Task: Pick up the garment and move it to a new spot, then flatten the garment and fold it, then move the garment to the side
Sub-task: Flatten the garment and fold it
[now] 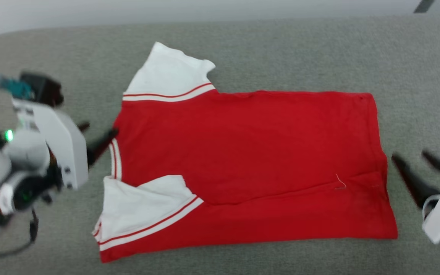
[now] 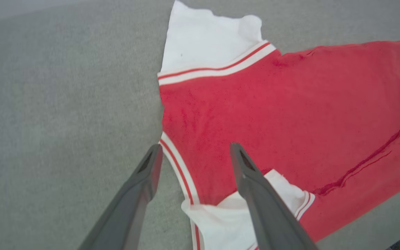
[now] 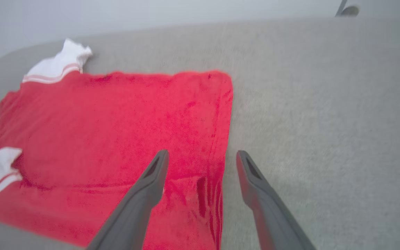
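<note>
A grey, felt-like surface (image 1: 281, 49) carries the garment (image 1: 243, 152), spread flat at the head view's centre: a red knit rectangle with white striped sleeves. Left wrist view: the left end effector (image 2: 196, 146) is released, its tapered fingers either side of the collar edge. Right wrist view: the right end effector (image 3: 202, 152) is released, empty, at the hem.

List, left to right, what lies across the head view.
In order: left gripper, jaws open, beside the collar edge → garment, white sleeves first, then the red body out to the hem → right gripper, jaws open, just past the hem.
</note>
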You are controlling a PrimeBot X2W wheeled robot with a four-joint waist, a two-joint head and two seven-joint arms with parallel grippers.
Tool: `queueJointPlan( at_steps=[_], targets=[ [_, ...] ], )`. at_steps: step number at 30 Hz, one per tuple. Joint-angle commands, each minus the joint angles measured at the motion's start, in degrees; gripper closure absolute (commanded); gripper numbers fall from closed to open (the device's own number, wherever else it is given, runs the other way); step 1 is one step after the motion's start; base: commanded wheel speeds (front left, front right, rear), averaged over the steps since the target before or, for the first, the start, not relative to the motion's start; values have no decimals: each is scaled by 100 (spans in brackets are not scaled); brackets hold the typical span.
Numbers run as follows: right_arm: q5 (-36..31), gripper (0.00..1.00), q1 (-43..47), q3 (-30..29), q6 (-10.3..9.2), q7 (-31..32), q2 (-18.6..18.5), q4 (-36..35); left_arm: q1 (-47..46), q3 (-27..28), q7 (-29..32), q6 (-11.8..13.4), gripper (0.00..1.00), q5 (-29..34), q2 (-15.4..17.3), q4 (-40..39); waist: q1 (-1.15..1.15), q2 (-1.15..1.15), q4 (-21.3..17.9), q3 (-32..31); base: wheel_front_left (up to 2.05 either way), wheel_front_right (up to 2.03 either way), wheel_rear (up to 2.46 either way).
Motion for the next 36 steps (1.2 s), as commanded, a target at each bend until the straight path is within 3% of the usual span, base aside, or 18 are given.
queueJointPlan(
  at_steps=[1, 9, 15, 24, 35, 36],
  targets=[
    [-89, 0, -184, 68, -4, -503, 56, -69, -266, 78, -55, -188, 0, 138, -110, 166, 0, 0, -238, 235, 0, 0, 0],
    [-643, 0, -693, 732, -3, -2922, -52, 79, -1339, 270, -266, -980, 0, 639, -562, 1473, 0, 0, -773, 804, 0, 0, 0],
    [-751, 0, -874, 1041, -3, -3860, 46, 419, -1977, 278, -339, -1487, 0, 917, -857, 2525, 0, 0, -1137, 1272, 0, 0, 0],
    [-686, 0, -1023, 1265, -3, -4217, 148, 707, -2681, 121, 54, -1900, 0, 1146, -1085, 3665, 0, 0, -1472, 1745, 0, 0, 0],
    [-515, 0, -1206, 1470, -3, -4175, 36, 834, -3052, -251, 636, -2042, 0, 1405, -1353, 4853, 0, 0, -1579, 1949, 0, 0, 0],
    [-497, 0, -1224, 1500, -3, -4133, 3, 811, -3050, -255, 682, -2053, 33, 1369, -1406, 4929, 0, 0, -1575, 1951, 0, 0, 0]
  ],
)
